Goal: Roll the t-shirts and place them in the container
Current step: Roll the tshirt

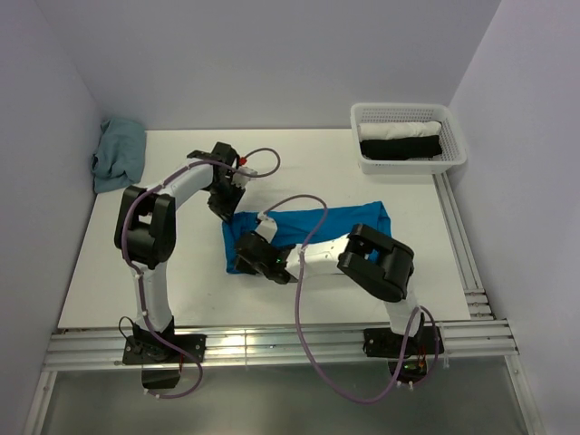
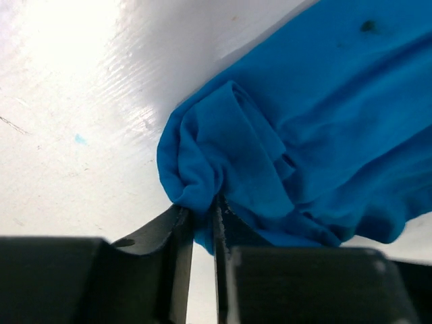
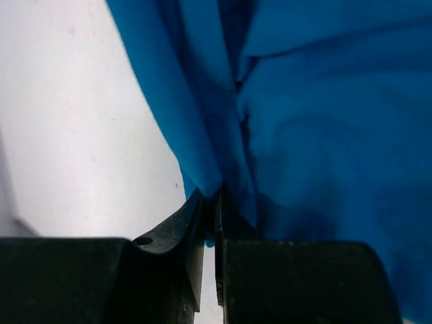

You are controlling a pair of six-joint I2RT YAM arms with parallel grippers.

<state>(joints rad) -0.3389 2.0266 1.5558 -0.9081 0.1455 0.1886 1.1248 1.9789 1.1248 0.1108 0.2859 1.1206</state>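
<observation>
One bright blue t-shirt lies as a folded strip across the middle of the table. My left gripper is at the strip's far left corner. In the left wrist view the left gripper has a bunched fold of the t-shirt pinched between its narrow-set fingers. My right gripper is at the near left end of the strip. Seen from the right wrist, the right gripper is shut on a hanging edge of the t-shirt.
A white mesh basket at the back right holds a white roll and a black roll. A grey-teal cloth heap lies at the back left by the wall. Metal rails run along the front and right table edges.
</observation>
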